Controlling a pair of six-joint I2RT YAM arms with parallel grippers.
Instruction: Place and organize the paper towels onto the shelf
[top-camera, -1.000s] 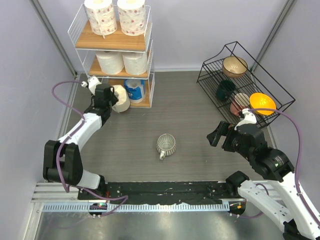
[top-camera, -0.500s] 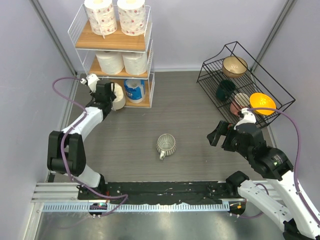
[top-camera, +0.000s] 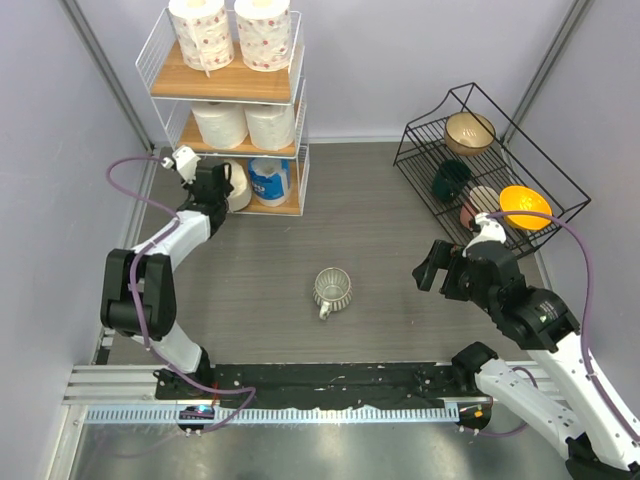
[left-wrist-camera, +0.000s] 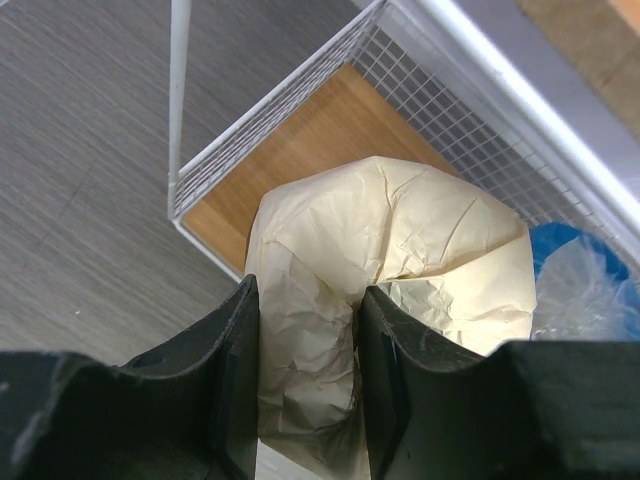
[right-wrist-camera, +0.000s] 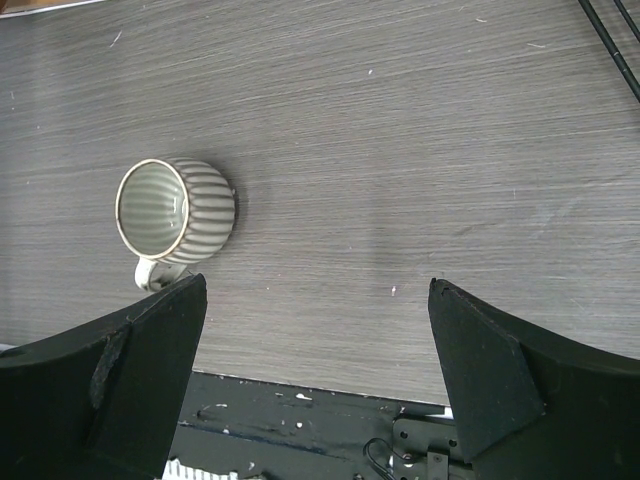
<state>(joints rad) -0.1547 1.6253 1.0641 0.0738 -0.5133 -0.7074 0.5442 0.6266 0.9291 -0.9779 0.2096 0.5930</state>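
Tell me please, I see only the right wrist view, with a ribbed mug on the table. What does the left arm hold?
Observer: The left gripper is shut on the cream, ragged paper towel roll.
Operator: Where is it relative to the shelf?
Observer: At the left side of the bottom board, right beside the blue-wrapped roll.
Operator: Are the upper boards full?
Observer: Two plain white rolls stand on the middle board, two red-dotted rolls on the top one.

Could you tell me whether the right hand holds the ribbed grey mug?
No, the right hand is open and the ribbed grey mug stands apart.
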